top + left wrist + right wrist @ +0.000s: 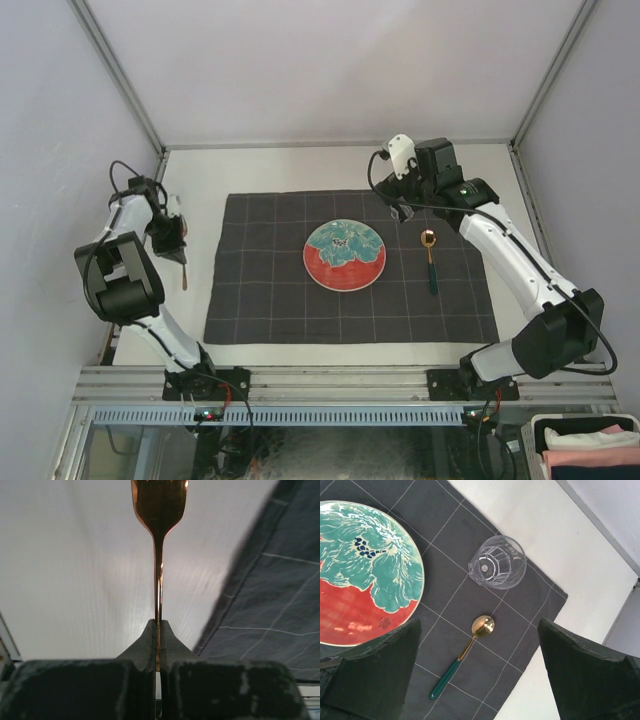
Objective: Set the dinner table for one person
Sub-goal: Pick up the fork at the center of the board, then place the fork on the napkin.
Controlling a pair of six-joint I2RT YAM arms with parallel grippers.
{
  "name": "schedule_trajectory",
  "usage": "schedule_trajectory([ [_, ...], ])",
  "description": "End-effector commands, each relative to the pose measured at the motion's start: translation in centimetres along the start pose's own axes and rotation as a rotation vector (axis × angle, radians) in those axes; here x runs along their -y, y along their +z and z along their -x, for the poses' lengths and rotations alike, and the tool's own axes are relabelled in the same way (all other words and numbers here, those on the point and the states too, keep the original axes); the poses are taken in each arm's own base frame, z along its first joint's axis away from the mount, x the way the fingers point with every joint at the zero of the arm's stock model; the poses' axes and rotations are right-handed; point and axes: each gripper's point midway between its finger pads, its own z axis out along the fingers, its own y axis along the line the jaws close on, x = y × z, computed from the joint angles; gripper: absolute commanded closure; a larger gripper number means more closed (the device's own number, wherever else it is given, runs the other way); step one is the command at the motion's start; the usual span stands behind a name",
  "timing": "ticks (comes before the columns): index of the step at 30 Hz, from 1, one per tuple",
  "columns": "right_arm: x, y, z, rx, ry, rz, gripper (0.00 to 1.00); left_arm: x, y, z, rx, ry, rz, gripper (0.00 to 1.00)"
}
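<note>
- Left gripper: closed on the thin stem of a copper-coloured fork; the two dark fingers meet on either side of the stem; the fork's head widens straight ahead of the fingertips.
- Dinner table: its bare off-white surface lies under and ahead of the left gripper; whether the fork touches it cannot be told.
- Dark grey checked cloth: its left edge runs just to the right of the left gripper, and the fork is off the cloth; in the top view the cloth covers the middle of the table.
- Red and teal plate: on the cloth between the two grippers; in the right wrist view it sits on the side of that gripper's left finger.
- Spoon, gold bowl and green handle: flat on the cloth, seen in the gap between the right gripper's fingers; no finger touches it.
- Clear glass: upright on the cloth, ahead of the right fingertips and near the cloth's corner; apart from the spoon.
- Right gripper: fingers spread wide; nothing held; it hangs above the cloth to the right of the plate.
</note>
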Motion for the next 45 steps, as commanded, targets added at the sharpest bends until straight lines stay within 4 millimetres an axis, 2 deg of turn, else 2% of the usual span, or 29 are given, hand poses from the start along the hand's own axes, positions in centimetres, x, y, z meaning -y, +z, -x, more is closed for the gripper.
schedule_trajectory([
  [1, 1.2, -1.9, 1.4, 0.073, 0.030, -0.039, 0.00, 4.6, -2.7, 3.2, 0.112, -0.029, -0.114, 1.00],
  [8, 1.0, -2.8, 0.4, 0.045, 0.037, -0.028, 0.00, 9.6, -3.1, 6.4, 0.175, 0.013, -0.144, 1.00],
  [14, 1.2, -2.8, -0.2, 0.036, 0.052, -0.029, 0.00, 13.5, -2.2, 6.4, 0.134, 0.071, -0.170, 1.00],
  [24, 1.4, -2.2, -1.3, 0.014, 0.081, -0.026, 0.00, 18.8, -1.9, 3.4, 0.078, 0.129, -0.252, 1.00],
  [32, 1.2, -1.6, -1.4, 0.011, 0.082, -0.017, 0.00, 20.8, -2.4, 0.8, 0.049, 0.174, -0.278, 1.00],
  [38, 1.3, -1.3, -2.3, 0.003, 0.103, -0.024, 0.00, 22.5, -2.5, -0.8, 0.027, 0.178, -0.300, 1.00],
  [45, 3.1, -2.0, -2.6, 0.015, 0.144, -0.073, 0.00, 24.1, -2.8, -4.5, 0.002, 0.226, -0.338, 1.00],
])
